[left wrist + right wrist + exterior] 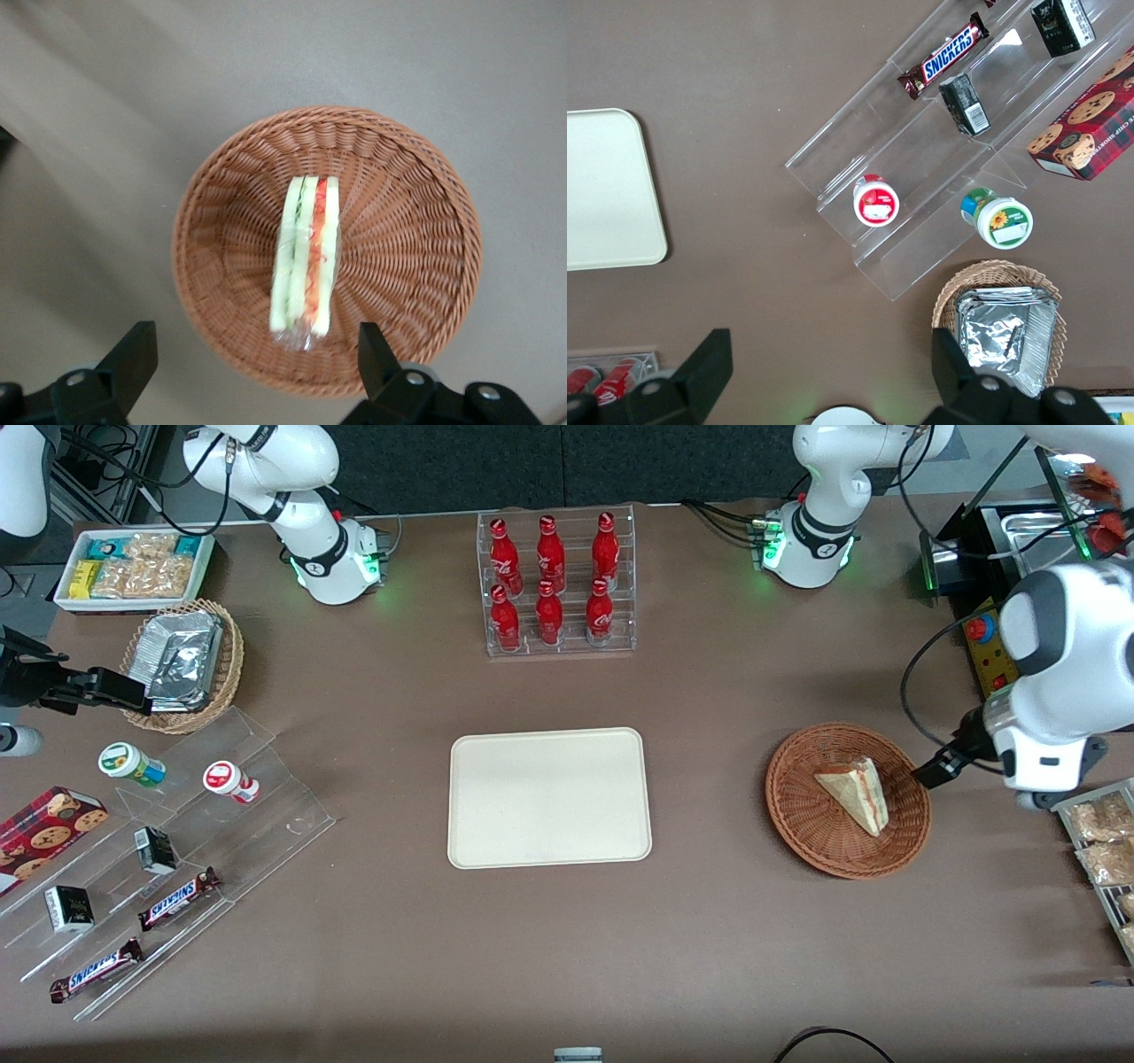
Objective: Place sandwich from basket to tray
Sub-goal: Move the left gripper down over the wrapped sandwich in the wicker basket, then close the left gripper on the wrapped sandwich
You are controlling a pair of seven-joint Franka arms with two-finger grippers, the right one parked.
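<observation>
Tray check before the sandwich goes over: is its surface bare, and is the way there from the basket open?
The tray is bare. Open table lies between it and the basket holding the sandwich. The gripper hangs open over the basket.

Readable txt: "SNICKERS" showing on two choc bars (180, 897) (96, 971) lying on the clear acrylic rack (177, 850), same wording on a bar in right wrist view (943, 55). Red bottles (549, 580) carrying white script, too small to read.

Overhead front view; downward wrist views
</observation>
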